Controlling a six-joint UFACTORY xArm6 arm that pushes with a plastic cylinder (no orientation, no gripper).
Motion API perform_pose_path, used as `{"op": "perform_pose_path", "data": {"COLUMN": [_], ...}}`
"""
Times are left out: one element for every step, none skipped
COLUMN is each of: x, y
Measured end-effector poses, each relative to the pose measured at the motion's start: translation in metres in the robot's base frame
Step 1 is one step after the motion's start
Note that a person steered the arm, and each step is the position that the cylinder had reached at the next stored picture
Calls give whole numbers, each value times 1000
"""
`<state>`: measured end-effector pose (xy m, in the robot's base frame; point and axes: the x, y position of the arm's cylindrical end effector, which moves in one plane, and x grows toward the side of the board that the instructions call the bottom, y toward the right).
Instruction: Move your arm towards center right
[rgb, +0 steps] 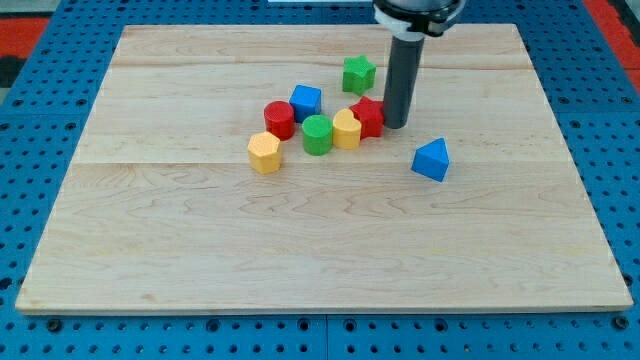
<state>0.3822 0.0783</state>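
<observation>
While the rod (404, 70) stands upright above the wooden board (200, 250), my tip (396, 125) rests just beside the red star block (368, 116), on that block's right side — touching it or nearly so. No jaws exist on this arm, so nothing is open or clamped.

To the star's left sits a yellow block (346, 129), then a green cylinder (317, 134), the three packed close in a row. A red cylinder (279, 119) and a blue block (306, 101) lie behind them, and a yellow hexagonal block (264, 152) sits at the cluster's lower left. A green star block (359, 74) lies apart toward the view's top, left of the rod. A blue triangular block (431, 160) sits alone to the lower right of my tip — nearer the board's centre right.
</observation>
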Motion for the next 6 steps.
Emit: {"op": "perform_pose_path", "data": {"x": [8,23,23,23,87,100], "y": [-19,-9,60,120,122,114]}}
